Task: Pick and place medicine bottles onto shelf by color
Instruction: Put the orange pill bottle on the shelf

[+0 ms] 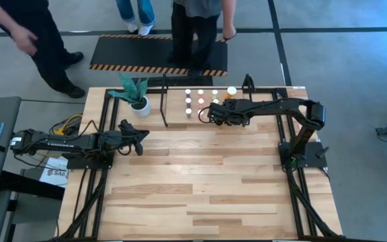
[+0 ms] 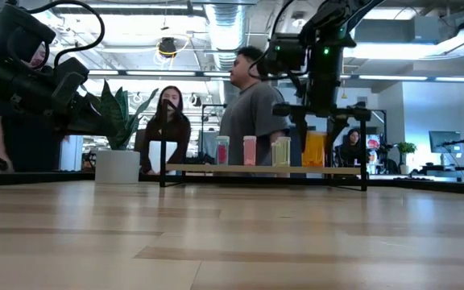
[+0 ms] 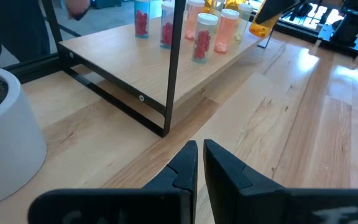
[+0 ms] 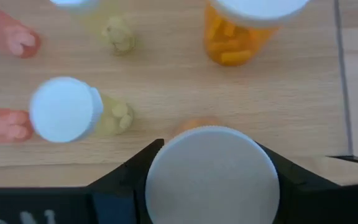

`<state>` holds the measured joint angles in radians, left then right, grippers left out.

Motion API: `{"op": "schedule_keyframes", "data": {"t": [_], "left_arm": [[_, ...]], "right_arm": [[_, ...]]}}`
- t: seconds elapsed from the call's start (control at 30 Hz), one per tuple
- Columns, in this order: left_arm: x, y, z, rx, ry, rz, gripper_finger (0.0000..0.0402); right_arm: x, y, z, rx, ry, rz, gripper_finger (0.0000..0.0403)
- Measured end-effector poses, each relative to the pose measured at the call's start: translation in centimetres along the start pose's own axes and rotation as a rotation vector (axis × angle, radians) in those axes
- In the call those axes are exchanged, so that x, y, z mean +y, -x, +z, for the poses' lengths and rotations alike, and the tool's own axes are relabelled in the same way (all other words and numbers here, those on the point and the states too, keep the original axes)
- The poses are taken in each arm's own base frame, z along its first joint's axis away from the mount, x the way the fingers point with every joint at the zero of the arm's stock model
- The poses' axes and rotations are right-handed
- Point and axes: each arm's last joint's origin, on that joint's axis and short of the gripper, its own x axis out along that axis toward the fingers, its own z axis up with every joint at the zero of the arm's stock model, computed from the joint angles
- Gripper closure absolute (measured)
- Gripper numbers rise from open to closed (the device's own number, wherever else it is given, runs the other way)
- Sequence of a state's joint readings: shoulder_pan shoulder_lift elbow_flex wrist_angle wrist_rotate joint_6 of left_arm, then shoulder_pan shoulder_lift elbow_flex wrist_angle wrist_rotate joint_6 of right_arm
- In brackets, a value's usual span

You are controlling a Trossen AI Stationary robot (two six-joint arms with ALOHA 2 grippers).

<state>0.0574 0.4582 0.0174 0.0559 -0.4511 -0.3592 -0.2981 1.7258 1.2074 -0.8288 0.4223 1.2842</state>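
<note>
The shelf (image 1: pixel 173 101), a wooden board in a thin black tube frame, stands at the table's far edge. Several white-capped medicine bottles (image 1: pixel 200 101) stand upright on it: red and pink ones (image 3: pixel 204 37), yellowish ones (image 4: pixel 73 112) and a larger orange one (image 4: pixel 247 31). My right gripper (image 1: pixel 213 114) reaches over the shelf and is shut on an orange bottle (image 4: pixel 211 168); only that bottle's white cap and a sliver of orange show. My left gripper (image 3: pixel 201 155) is shut and empty, low at the table's left, pointing toward the shelf. My right gripper pinches the orange bottle at its top, one finger (image 4: pixel 126 177) on each side of the white cap (image 4: pixel 157 168). The fingers slant down from above, coming from the table's right. The bottle hangs about upright over the shelf board; the cap hides whether its base touches the board.
A white pot with a green plant (image 1: pixel 138 101) stands just left of the shelf. People (image 1: pixel 193 27) stand beyond the far edge by a black mat with striped edges (image 1: pixel 156 54). Bare wooden tabletop (image 1: pixel 200 188) stretches across the near half.
</note>
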Motion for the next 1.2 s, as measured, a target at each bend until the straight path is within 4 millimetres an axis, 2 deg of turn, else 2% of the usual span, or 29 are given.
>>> {"op": "schedule_keyframes", "data": {"t": [0.43, 0.93, 1.2], "left_arm": [[0.0, 0.0, 0.0, 0.0, 0.0, 0.001, 0.0388], [0.0, 0.0, 0.0, 0.0, 0.0, 0.0, 0.0388], [0.0, 0.0, 0.0, 0.0, 0.0, 0.0, 0.0388]], "right_arm": [[-0.2, -0.4, 0.1, -0.016, 0.019, -0.04, 0.0192], [-0.6, -1.1, 1.1, -0.027, -0.011, -0.064, 0.0191], [-0.4, -1.5, 1.0, -0.024, -0.01, -0.065, 0.0172]]}}
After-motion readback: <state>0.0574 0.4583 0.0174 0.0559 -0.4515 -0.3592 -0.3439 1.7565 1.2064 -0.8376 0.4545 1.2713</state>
